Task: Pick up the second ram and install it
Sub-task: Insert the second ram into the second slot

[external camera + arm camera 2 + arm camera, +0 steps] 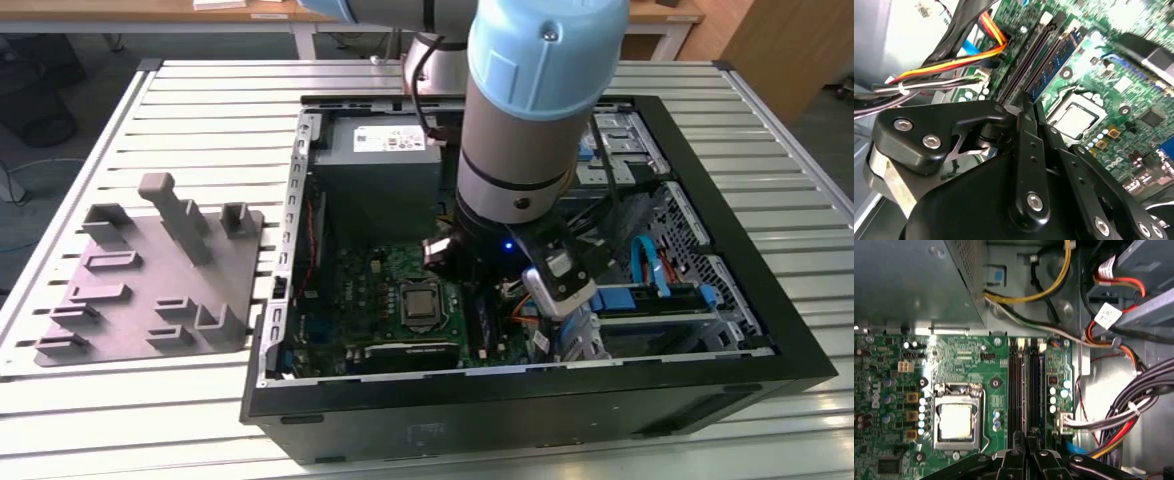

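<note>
Hanging inside the open black metal computer case (pixel 747 330), black multi-link gripper (pixel 1026 440), fingers pressed together, tips poised over the near end of the motherboard's memory slots. Whether anything was pinched between them could not be told.

Item: long, narrow, dark green-black memory stick, the second ram (pixel 1025 385), apparently standing on edge in the slot row straight ahead of the gripper tips; seating depth not discernible. Neighbouring blue-labelled memory stick (pixel 1054 65) stood in the slot just beside it.

Handling, judged: light, stiff, card-thin, fragile at contacts and chips; best held by its long bare upper edge, pressed evenly.

Grey plastic fixture with upright posts (pixel 147 270) lay on the slatted table (pixel 200 100), well apart from the gripper.
</note>
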Controlling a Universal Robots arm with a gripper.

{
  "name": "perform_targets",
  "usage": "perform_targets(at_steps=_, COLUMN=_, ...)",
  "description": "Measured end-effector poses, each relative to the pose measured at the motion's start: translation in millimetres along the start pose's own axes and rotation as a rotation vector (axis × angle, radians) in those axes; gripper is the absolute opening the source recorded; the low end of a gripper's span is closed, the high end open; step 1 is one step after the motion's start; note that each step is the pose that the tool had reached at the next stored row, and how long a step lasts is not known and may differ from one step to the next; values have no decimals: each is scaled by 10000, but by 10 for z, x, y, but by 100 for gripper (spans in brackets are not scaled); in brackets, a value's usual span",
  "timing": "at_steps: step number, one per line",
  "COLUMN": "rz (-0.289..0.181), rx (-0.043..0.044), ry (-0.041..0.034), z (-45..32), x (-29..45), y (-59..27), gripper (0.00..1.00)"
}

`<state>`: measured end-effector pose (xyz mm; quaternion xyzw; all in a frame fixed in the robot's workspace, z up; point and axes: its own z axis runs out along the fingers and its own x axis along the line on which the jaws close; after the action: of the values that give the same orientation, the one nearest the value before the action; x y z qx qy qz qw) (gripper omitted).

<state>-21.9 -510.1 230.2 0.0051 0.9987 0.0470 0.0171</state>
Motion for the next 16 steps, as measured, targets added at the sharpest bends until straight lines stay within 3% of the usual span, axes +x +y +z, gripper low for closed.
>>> perform_targets(at_steps=2, rz=-15, rx=-168, ry=4, z=8, x=1, y=-1, gripper=14)
perform_targets(at_steps=4, rz=-25, rx=-243, ry=4, z=30, x=4, y=-2, gripper=14)
perform_targets(at_steps=8, rz=-39, rx=-258, ry=7, z=76, x=10, y=-8, gripper=14)
perform_targets(at_steps=16, rz=-52, rx=-269, ry=9, z=83, x=23, y=-9, gripper=14)
